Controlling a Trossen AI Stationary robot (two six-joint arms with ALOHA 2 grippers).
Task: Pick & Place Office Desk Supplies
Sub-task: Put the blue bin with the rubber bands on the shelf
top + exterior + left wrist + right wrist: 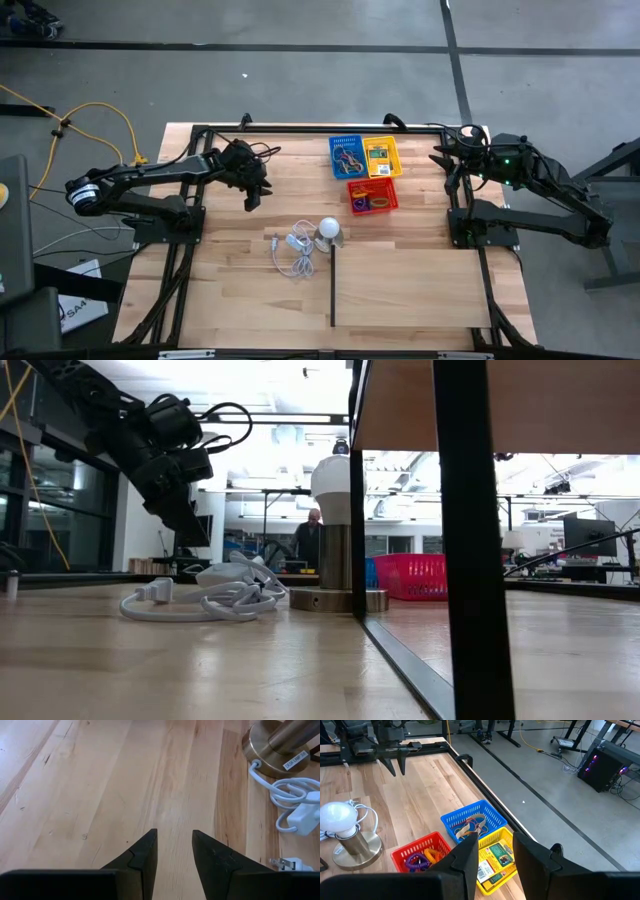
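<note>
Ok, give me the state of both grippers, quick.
Left gripper: jaws open, holding nothing, above bare table.
Right gripper: jaws open, holding nothing, raised near the baskets.

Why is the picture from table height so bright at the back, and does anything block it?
Low view: the room behind glares white, leaving the left gripper a dark silhouette; a dark frame post close to the lens blocks much of the right half. High view: even light, and the lamp bulb shows plainly. Left wrist view: soft glare on the bare table.
</note>
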